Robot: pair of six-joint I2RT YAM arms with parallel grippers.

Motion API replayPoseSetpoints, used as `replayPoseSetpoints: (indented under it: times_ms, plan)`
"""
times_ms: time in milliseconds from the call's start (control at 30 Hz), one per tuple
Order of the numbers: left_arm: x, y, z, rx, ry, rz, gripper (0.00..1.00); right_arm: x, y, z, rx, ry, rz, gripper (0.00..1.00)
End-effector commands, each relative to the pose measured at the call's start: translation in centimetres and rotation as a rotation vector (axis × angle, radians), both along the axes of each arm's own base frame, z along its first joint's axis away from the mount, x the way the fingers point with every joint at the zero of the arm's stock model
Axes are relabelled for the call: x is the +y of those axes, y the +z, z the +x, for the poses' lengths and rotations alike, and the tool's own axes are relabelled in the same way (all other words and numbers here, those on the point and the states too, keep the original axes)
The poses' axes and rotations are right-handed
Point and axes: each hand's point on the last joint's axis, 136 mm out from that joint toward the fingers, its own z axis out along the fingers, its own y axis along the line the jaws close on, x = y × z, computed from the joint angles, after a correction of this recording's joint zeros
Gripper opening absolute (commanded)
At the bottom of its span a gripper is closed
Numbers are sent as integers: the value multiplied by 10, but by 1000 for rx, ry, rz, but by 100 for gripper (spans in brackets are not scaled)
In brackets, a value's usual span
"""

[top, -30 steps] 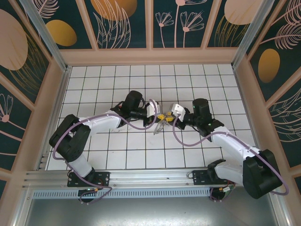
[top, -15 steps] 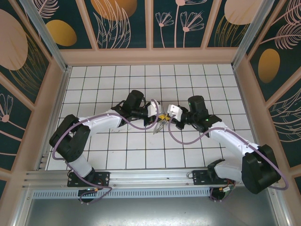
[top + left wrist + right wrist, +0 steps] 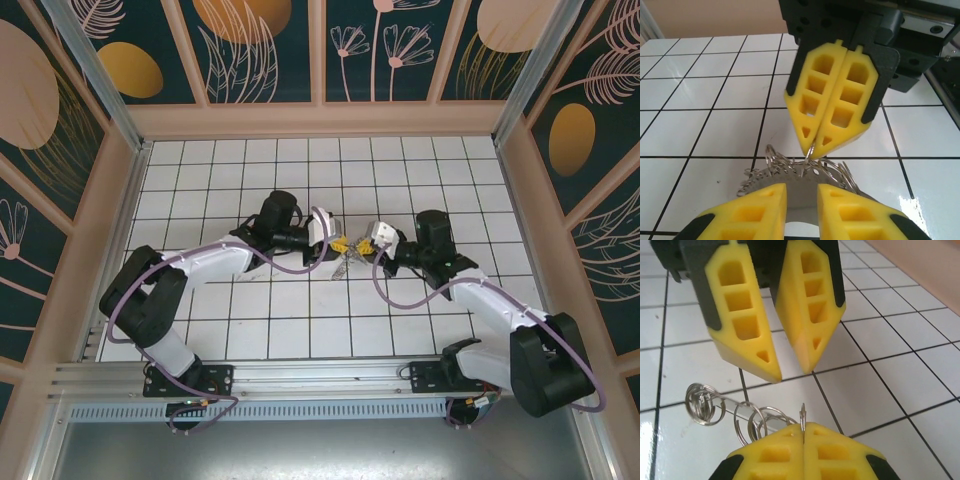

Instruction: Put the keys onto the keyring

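The keyring (image 3: 765,169) is a grey metal piece fringed with small silvery rings; it hangs low over the tiles between the two grippers (image 3: 350,260). My right gripper (image 3: 803,426) is shut on one thin ring of it, which stands up edge-on from between the fingertips. From the left wrist view that same right gripper (image 3: 812,147) pinches the ring at its tips. My left gripper (image 3: 801,192) stands open just in front of the keyring, its yellow fingers apart with the grey metal behind the gap. The keys are out of view.
Both arms meet tip to tip at the middle of the white tiled floor (image 3: 300,320), left gripper (image 3: 336,245) facing right gripper (image 3: 368,246). Patterned walls enclose the floor on three sides. Purple cables loop along both arms.
The left gripper has gone from shut to open, letting go of the keyring, and drawn slightly left. The right gripper closed on a ring and has pulled a little to the right.
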Motion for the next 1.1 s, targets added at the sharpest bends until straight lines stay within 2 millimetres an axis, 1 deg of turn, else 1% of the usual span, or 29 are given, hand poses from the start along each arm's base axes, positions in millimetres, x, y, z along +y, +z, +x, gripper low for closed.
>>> replayPoseSetpoints:
  times_ms: [0, 67, 167, 267, 300, 400, 500, 567, 600, 633, 767, 867, 967, 1067]
  plan:
    - [-4, 6, -2, 24, -30, -63, 24, 9, 37, -8, -68, 68, 170, 0]
    - [-3, 7, 3, 30, -13, -82, 26, 7, 39, -10, -66, 63, 210, 0]
    - [-2, 7, 7, 44, -8, -102, 26, 3, 36, -15, -47, 67, 246, 0]
    - [-3, 10, 3, 74, -59, -107, 27, 0, 34, -18, -35, 71, 269, 0]
    - [-4, -1, 1, 107, -75, -89, 27, -1, 33, -18, -33, 67, 276, 0]
    - [-6, -8, -5, 159, -126, -85, 28, -4, 31, -17, -19, 35, 296, 0]
    - [-6, -23, -10, 212, -140, -53, 27, -8, 30, -13, -10, -21, 335, 0]
    - [-5, -27, -11, 216, -138, -41, 26, -10, 29, -12, 6, -47, 351, 0]
    - [-9, -19, -6, 197, -141, -52, 26, -11, 28, -12, 15, -57, 358, 0]
    - [-9, -20, -6, 200, -143, -52, 26, -11, 27, -9, 32, -78, 363, 0]
    - [-15, -20, -16, 204, -185, -35, 25, -6, 23, -12, 104, -59, 357, 0]
    - [-21, -22, -24, 205, -214, -2, 23, -4, 19, -5, 171, -109, 327, 0]
    - [-24, -26, -33, 202, -225, 10, 23, 0, 20, -13, 239, -72, 317, 0]
    - [-28, -28, -39, 208, -233, 18, 22, 0, 13, -14, 317, -104, 274, 0]
